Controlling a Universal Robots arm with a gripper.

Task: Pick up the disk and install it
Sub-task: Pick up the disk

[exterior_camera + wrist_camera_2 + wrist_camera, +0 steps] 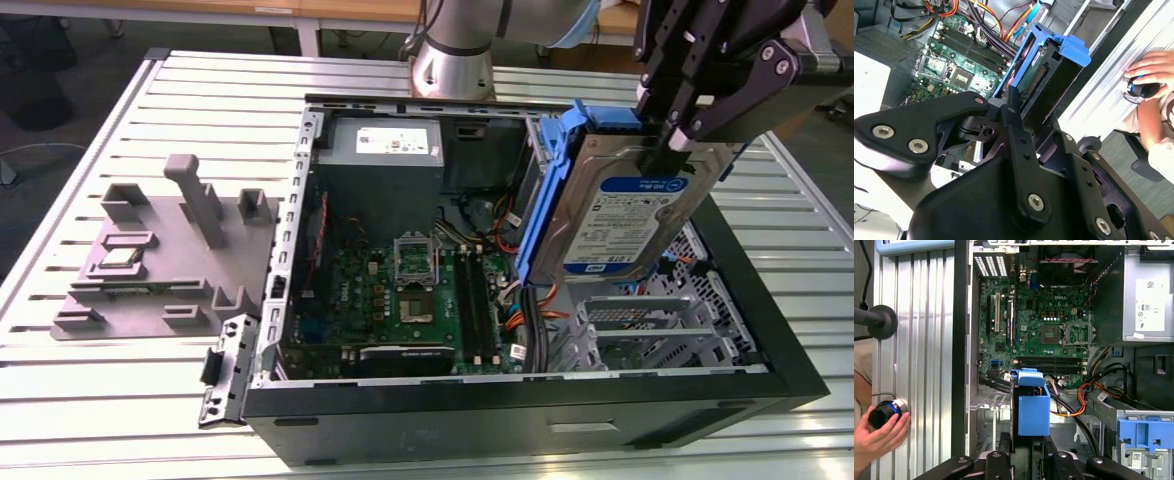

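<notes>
Desk (120, 400): a big silver desk made of long metal strips. Everything sits on it.
Computer box (534, 410): a black case lying on its side with the lid off, so you can look right inside.
Arm (454, 50): its round silver base stands on the desk just behind the computer box.
Grey holder (147, 260): a flat grey block with posts sticking up, on the desk at the exterior view's left, beside the computer box.
Green board (400, 300): it lies flat on the floor of the computer box, with wires running next to it.
Power box (387, 150): a grey box with a white sticker, in the back corner of the computer box.
Disk (627, 220): up in the air, standing on its edge over the computer box, at the exterior view's right. Its blue-and-white sticker faces the camera and a blue frame goes around it. It does not touch the metal cage below it.
Tool (667, 155): black, pinching the disk at its top edge.
Blue bracket (1146, 435): inside the computer box, near one corner.
Hand (879, 435): a person's hand resting on a round knob (885, 412) at the edge of the desk.
</notes>
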